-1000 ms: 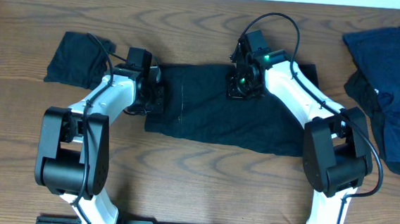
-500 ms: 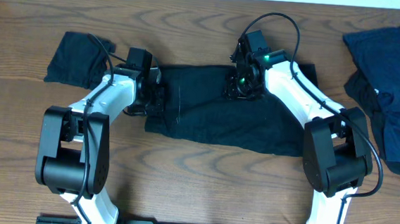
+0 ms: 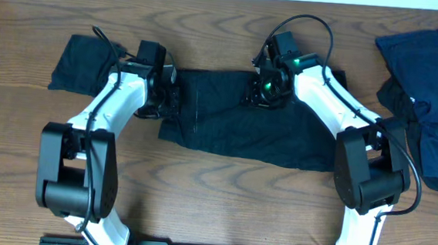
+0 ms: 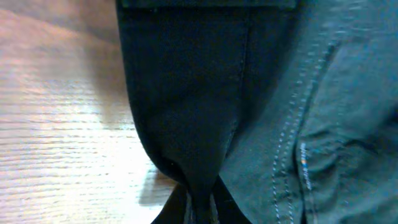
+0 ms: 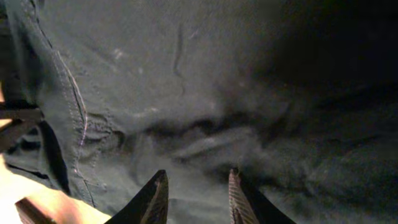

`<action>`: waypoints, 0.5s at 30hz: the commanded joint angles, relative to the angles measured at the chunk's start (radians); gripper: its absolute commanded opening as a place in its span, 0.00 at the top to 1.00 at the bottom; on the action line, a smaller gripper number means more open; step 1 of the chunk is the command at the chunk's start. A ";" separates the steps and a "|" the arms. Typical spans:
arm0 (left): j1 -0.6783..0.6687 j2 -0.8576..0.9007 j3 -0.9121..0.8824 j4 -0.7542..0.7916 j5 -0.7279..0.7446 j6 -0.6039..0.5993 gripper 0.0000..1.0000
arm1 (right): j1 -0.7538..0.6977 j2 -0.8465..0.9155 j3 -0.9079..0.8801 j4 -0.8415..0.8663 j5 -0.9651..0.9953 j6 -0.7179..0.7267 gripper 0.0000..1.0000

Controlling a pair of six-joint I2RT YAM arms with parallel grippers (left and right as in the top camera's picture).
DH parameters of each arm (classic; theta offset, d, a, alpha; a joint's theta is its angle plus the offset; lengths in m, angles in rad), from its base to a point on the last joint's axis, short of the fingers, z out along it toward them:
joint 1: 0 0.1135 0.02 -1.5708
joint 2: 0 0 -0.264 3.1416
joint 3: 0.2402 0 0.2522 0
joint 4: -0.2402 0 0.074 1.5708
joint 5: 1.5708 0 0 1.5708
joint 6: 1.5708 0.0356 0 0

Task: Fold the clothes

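Observation:
A large black garment (image 3: 234, 127) lies spread across the middle of the wooden table. My left gripper (image 3: 168, 97) is at its left edge. In the left wrist view this gripper (image 4: 199, 210) is shut on a pinched fold of the black fabric (image 4: 186, 93), which rises off the wood. My right gripper (image 3: 261, 94) hovers over the garment's top edge near the middle. Its fingers (image 5: 157, 198) stand apart just above the wrinkled black cloth (image 5: 205, 81), with nothing gripped between them.
A small folded black cloth (image 3: 82, 63) lies at the far left, behind my left arm. A pile of navy blue clothes (image 3: 430, 83) covers the far right of the table. Bare wood (image 3: 213, 199) lies in front of the garment.
My left gripper has shut on the garment's left edge and its arm has shifted slightly back. My right gripper has opened over the top edge and stayed in place.

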 commanded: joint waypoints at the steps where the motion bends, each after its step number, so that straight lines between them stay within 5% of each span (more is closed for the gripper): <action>1: -0.002 -0.064 0.035 -0.004 -0.002 -0.001 0.94 | -0.001 0.014 -0.007 -0.002 -0.040 0.006 0.67; 9: -0.002 -0.138 0.040 -0.012 -0.002 -0.002 0.94 | 0.013 0.014 -0.008 -0.029 -0.021 0.038 0.71; 15: -0.002 -0.180 0.080 -0.026 -0.002 -0.002 0.94 | 0.047 0.014 -0.008 -0.022 -0.007 0.119 0.87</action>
